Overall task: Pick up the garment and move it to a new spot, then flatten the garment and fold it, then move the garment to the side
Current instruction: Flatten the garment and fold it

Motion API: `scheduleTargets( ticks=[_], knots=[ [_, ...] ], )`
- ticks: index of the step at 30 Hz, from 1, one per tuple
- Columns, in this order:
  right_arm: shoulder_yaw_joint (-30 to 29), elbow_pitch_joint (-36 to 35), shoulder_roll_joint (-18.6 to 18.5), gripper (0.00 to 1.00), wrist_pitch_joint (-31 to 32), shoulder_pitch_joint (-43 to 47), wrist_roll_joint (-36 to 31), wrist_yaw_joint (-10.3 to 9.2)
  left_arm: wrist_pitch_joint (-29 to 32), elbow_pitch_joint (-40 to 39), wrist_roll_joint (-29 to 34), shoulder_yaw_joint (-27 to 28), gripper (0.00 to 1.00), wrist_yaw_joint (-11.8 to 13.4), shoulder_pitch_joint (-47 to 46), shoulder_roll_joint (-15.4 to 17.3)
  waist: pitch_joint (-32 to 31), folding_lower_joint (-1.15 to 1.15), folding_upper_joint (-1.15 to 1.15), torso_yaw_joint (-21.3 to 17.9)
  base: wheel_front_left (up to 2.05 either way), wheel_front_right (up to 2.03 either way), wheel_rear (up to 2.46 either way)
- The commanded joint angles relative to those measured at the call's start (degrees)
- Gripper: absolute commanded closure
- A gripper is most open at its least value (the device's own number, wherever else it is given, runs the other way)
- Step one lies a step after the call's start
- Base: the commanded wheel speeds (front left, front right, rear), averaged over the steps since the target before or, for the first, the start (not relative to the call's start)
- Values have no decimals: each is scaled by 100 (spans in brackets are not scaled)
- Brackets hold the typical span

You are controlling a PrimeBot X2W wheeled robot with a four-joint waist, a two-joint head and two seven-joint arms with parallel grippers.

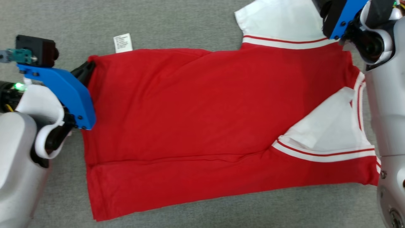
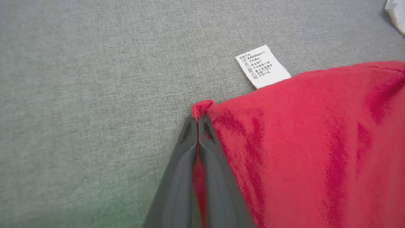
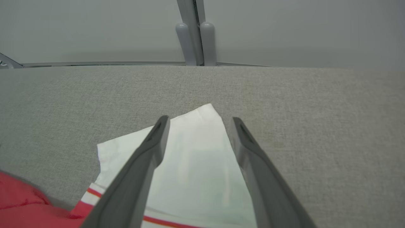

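While I watch the head view, the shirt (image 1: 202,114) lies spread on the grey cloth (image 1: 158,19), its red body across the middle. The far sleeve (image 1: 278,19), white, points away at the right. The near sleeve (image 1: 329,126), also white, lies against the red body on the near right. A white label (image 1: 122,42) sticks out past the shirt's far edge near its left end. My left gripper (image 1: 88,68) sits at the shirt's far left corner, dark fingers touching the red cloth there. My right arm (image 1: 386,95) runs down the right edge, over the shirt's right end.

From the left wrist, I see the two fingers pressed together with a strip of red pinched between them. A small nub of the corner pokes out past the tips. The label lies just beyond, to the right.

From the right wrist, the right gripper (image 3: 197,122) has its fingers spread wide over the far sleeve, with nothing gripped between them. Whether the tips touch the sleeve I cannot tell. Past the cloth's far edge stand two grey posts (image 3: 208,41) against a plain wall.
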Motion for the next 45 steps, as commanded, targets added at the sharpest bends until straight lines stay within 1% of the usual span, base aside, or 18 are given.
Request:
scheduleTargets(
  ticks=[1, 7, 11, 16, 17, 18, 19, 22, 26, 28, 33, 39, 40, 45],
  knots=[
    [-54, 105, -82, 0, -2, -144, -95, 1, 6, 130, 55, -241, 100, -61, 274, -126, 80, 0, 0, 148, 0, 0, 0],
    [-308, 652, -205, 0, -4, -407, -614, 1, -569, 167, 312, -377, 100, -138, 17, -467, 175, 0, 0, 555, 0, 0, 0],
    [-534, 1023, -380, 0, -35, -528, -1083, 1, -881, 270, 413, -505, 100, -197, -134, -719, 195, 0, 0, 812, 0, 0, 0],
    [-727, 1393, -532, 0, 83, -622, -1678, 1, -1185, 406, 499, -616, 100, -277, -269, -981, 218, 0, 0, 1018, 0, 0, 0],
    [-697, 1438, -525, 53, 131, -639, -1726, 1, -1236, 434, 503, -627, 100, -267, -289, -1017, 224, 0, 0, 1041, 0, 0, 0],
    [-626, 1473, -505, 91, 159, -641, -1753, 1, -1308, 460, 533, -621, 100, -239, -305, -1037, 226, 0, 0, 1052, 0, 0, 0],
    [-592, 1497, -513, 100, 168, -624, -1764, 1, -1371, 494, 555, -611, 100, -222, -320, -1055, 226, 0, 0, 1055, 0, 0, 0],
    [-538, 1350, -535, 100, -174, -662, -1649, 0, -1659, 608, 614, -500, 100, -109, -360, -1091, 202, 0, 0, 1022, 0, 0, 0],
    [-605, 1194, -435, 100, -634, -548, -1386, 1, -2056, 790, 649, -349, 100, 70, -270, -1124, 56, 0, 0, 912, 0, 0, 0],
    [-620, 1142, -447, 100, -775, -440, -1222, 1, -2233, 873, 620, -260, 100, 145, -206, -1158, -38, 0, 0, 854, 0, 0, 0],
    [-423, 925, -520, 100, -1013, -100, -787, 1, -2715, 1004, 532, -71, 100, 284, 74, -1225, -310, 0, 0, 722, 0, 0, 0],
    [-73, 439, -628, 100, -1177, 602, -54, 1, -3125, 1163, 433, -37, 100, 143, 501, -1198, -748, 0, 0, 555, 0, 0, 0],
    [24, 236, -727, 100, -1191, 869, 206, 1, -3287, 1183, 394, -16, 100, 95, 650, -1184, -902, 0, 0, 513, 0, 0, 0],
    [161, -342, -924, 100, -1169, 1589, 718, 1, -3722, 1231, 360, 43, 100, 26, 1013, -1127, -1274, 0, 0, 428, 0, 0, 0]
  ],
)
